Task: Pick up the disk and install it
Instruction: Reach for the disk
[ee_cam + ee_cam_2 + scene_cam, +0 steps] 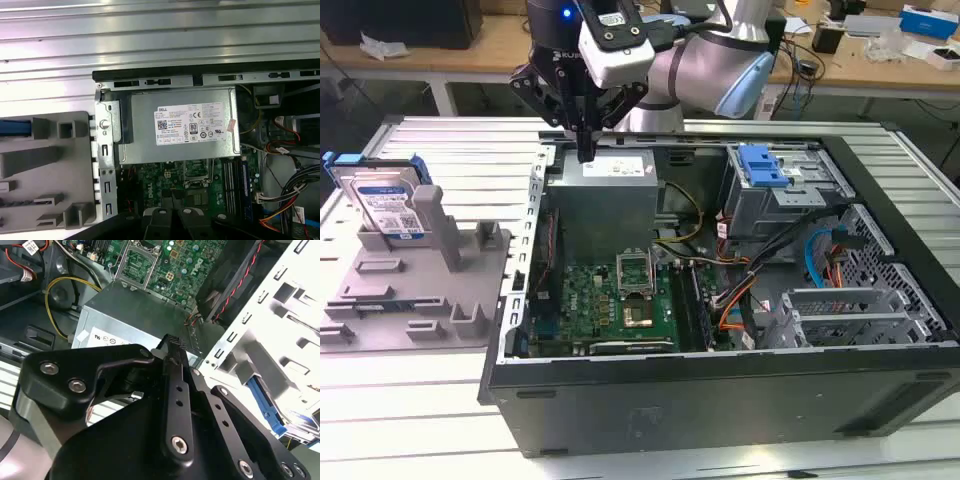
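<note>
The jaws are closed together with nothing between them. In the exterior view they point straight down at the edge of the open computer case [720,400], over the near end of the power supply [610,195]. The arm [710,70] reaches in from behind the case.

The first wrist view looks down on the power supply's labelled face, with the motherboard [190,180] beside it.

As I judge it, the task has not begun. The disk [385,205] has not been picked up and nothing is installed. It stands on edge in a slot of the grey holder [420,290], which sits on the worktop [420,430] at the exterior view's left, well apart from the jaws. On the far side of the case is the grey drive cage [790,195] with its blue latch [763,165]. I cannot tell from here whether its bay is free.

The disk is a flat silver drive with a white-and-blue label facing the exterior camera. A bright blue carrier frames it, and its top rail and corner tabs stick out above the drive. It leans slightly in its slot and looks undamaged.
</note>
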Controlling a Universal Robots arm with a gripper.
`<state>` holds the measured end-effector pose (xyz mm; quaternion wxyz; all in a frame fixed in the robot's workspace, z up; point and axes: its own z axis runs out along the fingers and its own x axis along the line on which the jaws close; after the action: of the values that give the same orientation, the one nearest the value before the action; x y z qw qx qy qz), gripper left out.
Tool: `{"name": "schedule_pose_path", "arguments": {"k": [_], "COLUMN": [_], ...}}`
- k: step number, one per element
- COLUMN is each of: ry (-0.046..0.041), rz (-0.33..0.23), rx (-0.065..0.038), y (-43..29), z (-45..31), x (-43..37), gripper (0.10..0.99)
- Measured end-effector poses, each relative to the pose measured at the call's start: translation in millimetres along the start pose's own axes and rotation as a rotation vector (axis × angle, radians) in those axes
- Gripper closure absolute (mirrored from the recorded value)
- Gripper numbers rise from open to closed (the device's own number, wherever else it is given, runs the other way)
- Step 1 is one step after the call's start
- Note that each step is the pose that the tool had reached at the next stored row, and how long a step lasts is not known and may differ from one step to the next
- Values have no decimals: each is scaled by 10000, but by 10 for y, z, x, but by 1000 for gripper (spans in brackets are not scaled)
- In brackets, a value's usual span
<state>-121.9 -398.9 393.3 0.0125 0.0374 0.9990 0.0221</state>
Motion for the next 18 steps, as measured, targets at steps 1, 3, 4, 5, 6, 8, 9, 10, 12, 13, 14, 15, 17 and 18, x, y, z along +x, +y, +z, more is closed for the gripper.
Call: {"name": "schedule_pose_path", "arguments": {"k": [1,3,4,5,6,8,9,10,12,13,14,15,17,18], "ry": [0,0,0,0,0,0,0,2,27,36,43,54,63,63], "rz": [0,0,0,0,0,0,0,-1,2,3,1,4,4,2], "rx": [1,0,0,0,0,0,0,1,0,-1,0,2,4,3], "y": [0,0,0,0,0,0,0,0,4,12,18,33,62,72], "z": [0,0,0,0,0,0,0,0,0,0,0,0,4,7], "x": [0,0,0,0,0,0,0,2,69,113,146,228,388,444], "gripper": [980,980,980,980,980,980,980,980,980,980,980,980,980,980]}}
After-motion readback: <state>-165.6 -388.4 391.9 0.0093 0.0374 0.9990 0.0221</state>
